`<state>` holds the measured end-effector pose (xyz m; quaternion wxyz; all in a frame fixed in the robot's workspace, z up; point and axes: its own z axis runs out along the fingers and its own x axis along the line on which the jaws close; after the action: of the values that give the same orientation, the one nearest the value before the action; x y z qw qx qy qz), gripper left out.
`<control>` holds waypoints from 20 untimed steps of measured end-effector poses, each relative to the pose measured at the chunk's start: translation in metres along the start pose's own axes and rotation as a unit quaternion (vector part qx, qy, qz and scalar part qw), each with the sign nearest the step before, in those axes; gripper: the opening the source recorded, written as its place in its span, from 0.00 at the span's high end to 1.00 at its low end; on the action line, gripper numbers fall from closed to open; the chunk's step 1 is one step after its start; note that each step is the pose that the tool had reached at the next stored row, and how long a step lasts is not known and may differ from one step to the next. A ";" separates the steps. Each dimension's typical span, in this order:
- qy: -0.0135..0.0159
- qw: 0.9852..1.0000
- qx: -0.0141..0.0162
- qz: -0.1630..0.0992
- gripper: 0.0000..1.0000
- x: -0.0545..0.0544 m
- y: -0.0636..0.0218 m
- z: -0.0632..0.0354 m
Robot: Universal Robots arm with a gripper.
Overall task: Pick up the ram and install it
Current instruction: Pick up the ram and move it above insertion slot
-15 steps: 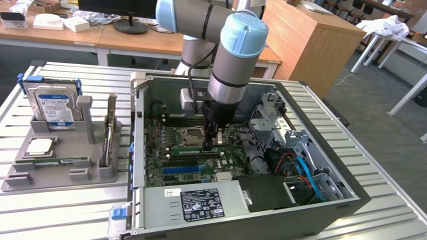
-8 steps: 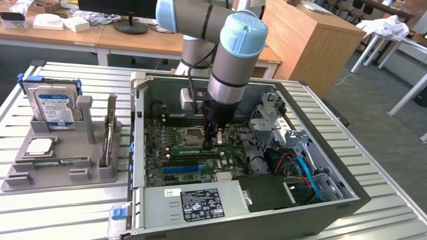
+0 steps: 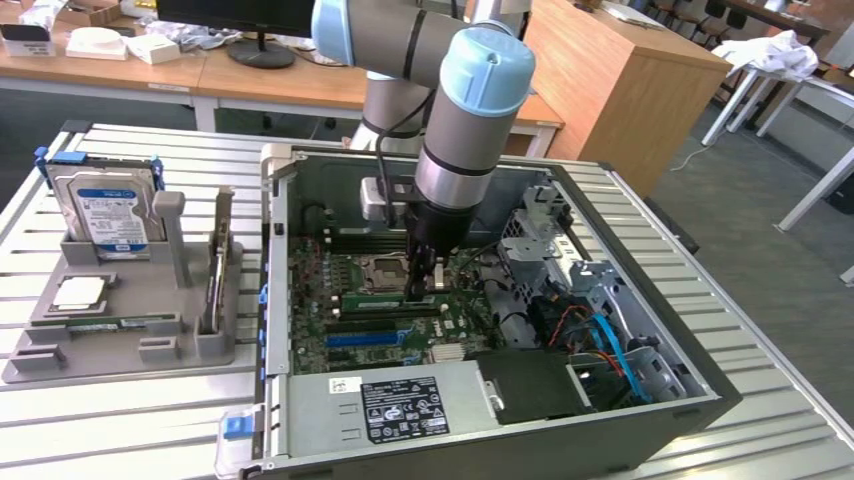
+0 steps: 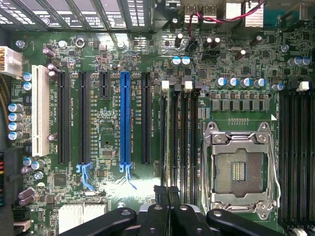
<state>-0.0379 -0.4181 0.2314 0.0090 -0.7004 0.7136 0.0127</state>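
While the black two-fingered gripper (image 3: 424, 287) stands low inside the open dark-grey computer case (image 3: 694, 390), the seating step looks to be in hand.
Lower centre of the exterior frame, nearest: silver labelled power supply box (image 3: 387, 405). Behind it is the green motherboard (image 3: 314, 300). The ram, a long thin green circuit-board stick (image 3: 384, 299), lies along the black memory slots (image 4: 179, 137) at frame centre. Fingertips (image 4: 161, 196) are together at the stick's exterior-right end; cannot tell whether they are pinching or pressing. Judgement: install well along. Any further seating calls for straight downward pressure and closed white slot latches (image 4: 187, 84). Farthest, top of frame: pale wooden desk (image 3: 267, 85).
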 end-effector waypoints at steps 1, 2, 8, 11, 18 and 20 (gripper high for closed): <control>0.000 1.000 0.000 0.000 0.89 0.000 0.0000 0.0000; 0.000 1.000 0.000 0.000 0.89 0.000 -0.0001 0.0000; 0.000 1.000 0.000 -0.001 0.89 0.000 -0.0004 0.0000; 0.000 1.000 0.000 -0.003 0.89 0.000 -0.0004 0.0000; 0.000 1.000 0.000 -0.009 0.89 0.000 -0.0004 0.0000; 0.000 1.000 0.000 -0.009 0.89 0.000 -0.0004 0.0000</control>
<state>-0.0374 -0.4181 0.2314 0.0089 -0.7071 0.7070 0.0129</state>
